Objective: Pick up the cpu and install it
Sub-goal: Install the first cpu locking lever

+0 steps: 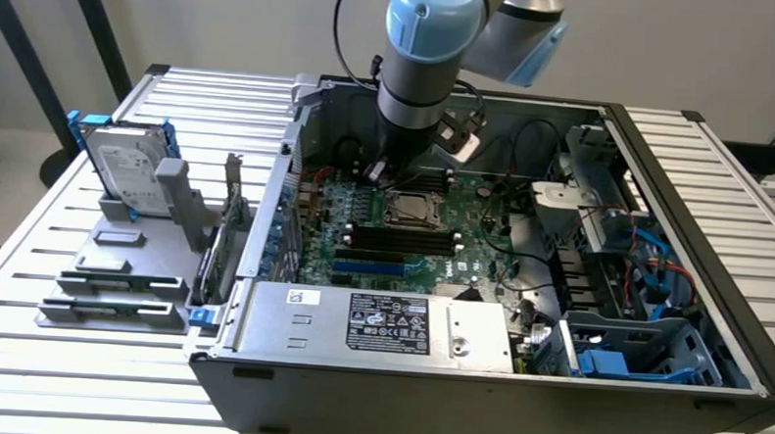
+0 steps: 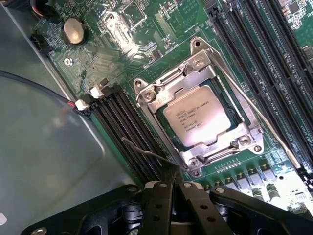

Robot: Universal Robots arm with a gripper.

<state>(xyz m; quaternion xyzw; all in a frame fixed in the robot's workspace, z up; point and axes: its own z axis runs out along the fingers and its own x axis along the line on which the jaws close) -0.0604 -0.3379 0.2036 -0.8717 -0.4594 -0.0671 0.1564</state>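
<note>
As I looked from the exterior view's left, a silver hard drive point(image 1: 124, 168) in a blue bracket stood upright on a grey stand on the slatted desk point(image 1: 20, 260), with two low grey holders point(image 1: 109, 298) in front of it. Just beside these sat the open computer case point(image 1: 484, 403), its grey power supply point(image 1: 376, 322) lying along the near wall. Further across, the green motherboard point(image 1: 361, 226) lay flat inside, and the robot arm point(image 1: 428, 52) reached straight down over it.

The cpu point(image 1: 407, 210) lay flat in its socket on the board, its silver-grey top point(image 2: 195, 120) facing up inside the metal socket frame point(image 2: 146, 93). From the wrist view the tool point(image 2: 172, 186) had its black fingers point(image 2: 159, 205) pressed together with nothing between them. It hung near one corner of the socket frame, apart from the cpu and not touching it. Long black memory slots point(image 2: 124, 129) ran along both sides of the socket.

Toward the exterior view's right, blue cables point(image 1: 667, 268) curled beside a metal drive cage point(image 1: 584, 201).
</note>
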